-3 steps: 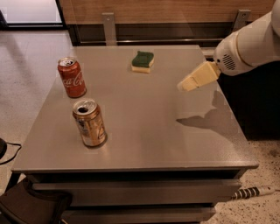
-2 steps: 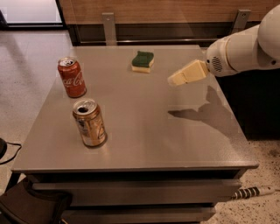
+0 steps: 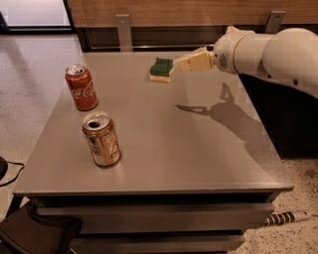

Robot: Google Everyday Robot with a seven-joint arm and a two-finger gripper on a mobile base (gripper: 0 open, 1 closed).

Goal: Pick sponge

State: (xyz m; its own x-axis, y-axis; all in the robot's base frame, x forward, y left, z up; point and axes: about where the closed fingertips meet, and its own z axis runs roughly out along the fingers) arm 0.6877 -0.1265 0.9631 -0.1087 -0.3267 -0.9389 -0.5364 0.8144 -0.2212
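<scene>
now the gripper (image 3: 193,62) hovers over the far side of the table (image 3: 198,154), the sponge (image 3: 162,69) lying flat just to its left and lower, though whether it's parted or closed i cannot tell.

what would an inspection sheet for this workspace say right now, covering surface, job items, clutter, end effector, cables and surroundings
surface: grey table, flat, drawer fronts below its near edge
job's things: sponge, green side up, lying flat near the far edge, not held
clutter: red cola can upright at far left; gold can upright, top opened, nearer the camera; both well apart from the sponge
grippers: end effector held above the table, just right of the sponge in the picture, carrying nothing
cables: black cable on the floor at left; ribbed cord on the floor at lower right
surroundings: wooden wall behind the table, speckled floor
</scene>
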